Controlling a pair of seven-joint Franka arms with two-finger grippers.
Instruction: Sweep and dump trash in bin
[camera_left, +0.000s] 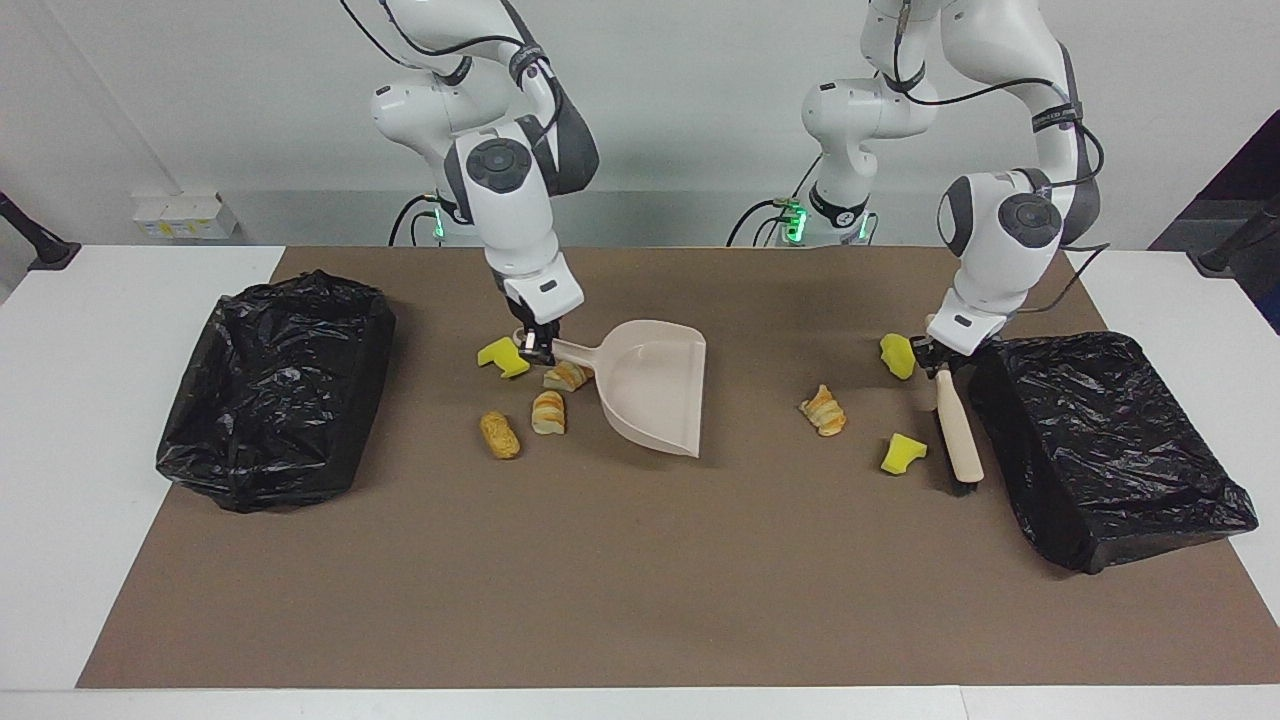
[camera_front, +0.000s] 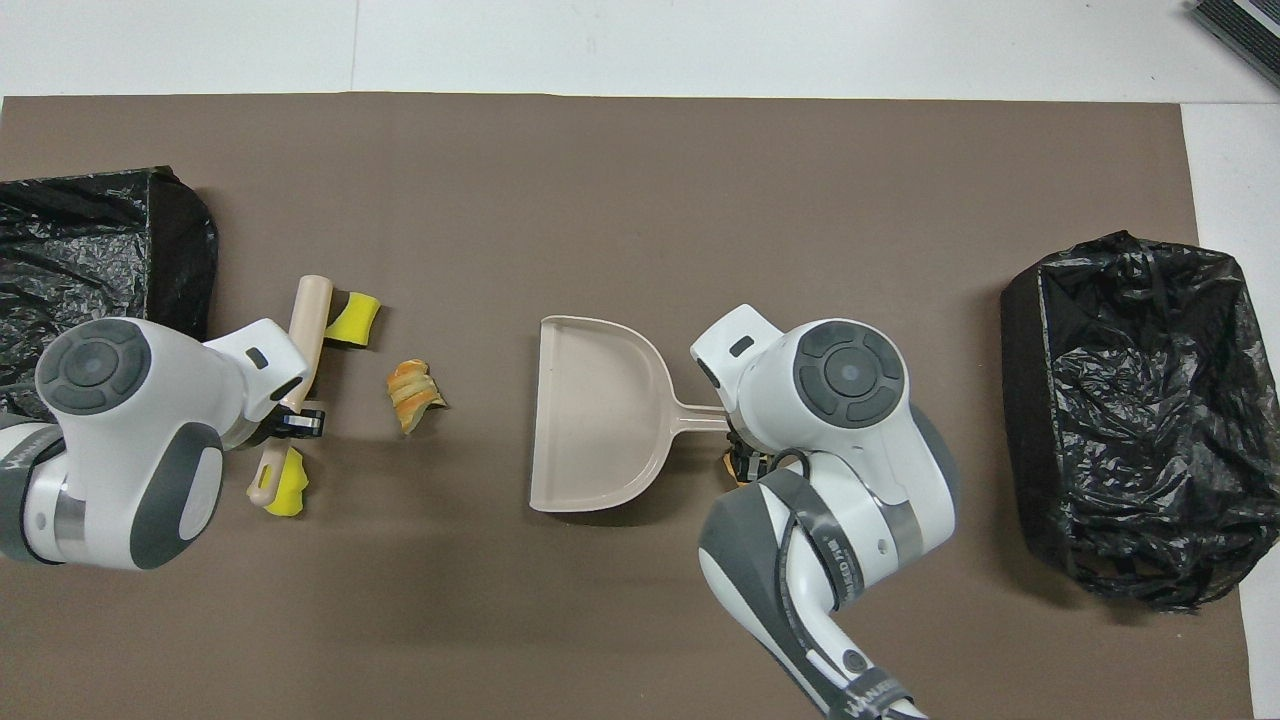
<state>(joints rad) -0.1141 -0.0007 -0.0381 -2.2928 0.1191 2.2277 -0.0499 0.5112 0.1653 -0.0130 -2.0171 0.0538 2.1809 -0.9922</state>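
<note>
Yellow sponge chunks (camera_left: 502, 358); striped pastry bits (camera_left: 823, 410)

text: part of a word, "WANE…", on the band of the right arm (camera_front: 860, 690) | rest of it cut off | nothing else legible

The right arm is seen coming down from the top left of centre in the facing view, its wrist angled downward and its gripper (camera_left: 537, 345) clamped on the dustpan handle, fingertips pointed at the surface. The left arm is bent at the upper right of that view, forearm lowered, with its gripper (camera_left: 937, 360) likewise closed on the brush handle. In the overhead view both wrists are seen from above, the left at lower left, the right just right of centre.
</note>
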